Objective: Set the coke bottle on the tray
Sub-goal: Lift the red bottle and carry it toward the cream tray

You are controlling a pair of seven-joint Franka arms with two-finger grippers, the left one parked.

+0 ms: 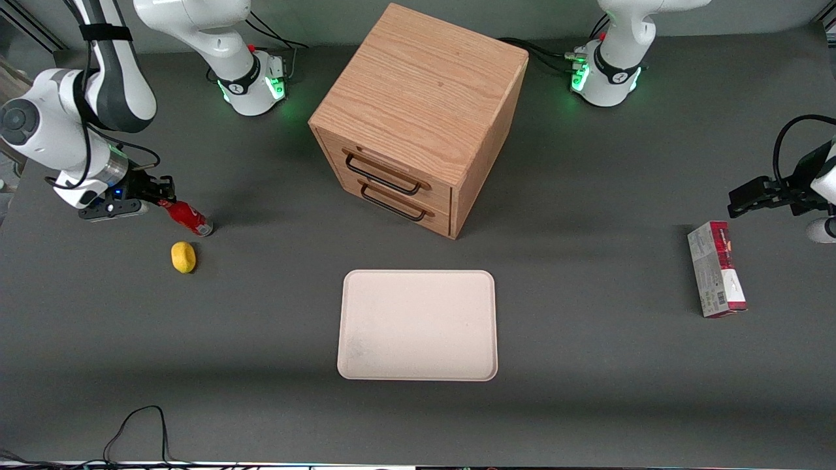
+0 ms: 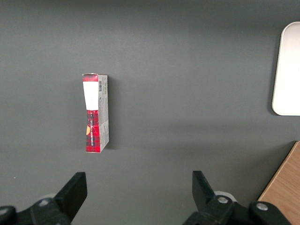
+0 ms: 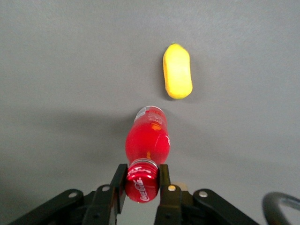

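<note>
Gripper: the right arm's gripper point(image 1: 162, 196) is well above the working arm's end of the table, its two fingers point(image 3: 118, 185) pinching the red cap of the coke bottle point(image 1: 187, 217).
Coke bottle: tilted, cap end held in the fingers, silvery base down at the grey table point(image 1: 588, 391); in the wrist view its body point(image 3: 146, 140) slants away from the jaws.
Lemon: a yellow lemon point(image 1: 183, 256) lies just beside the bottle, nearer the front camera, not touching it.
Tray: the cream tray point(image 1: 418, 375) lies flat, in front of the wooden drawer cabinet point(image 1: 418, 117), well apart from the bottle.
Carton: a red-and-grey carton point(image 1: 716, 269) lies toward the parked arm's end.
</note>
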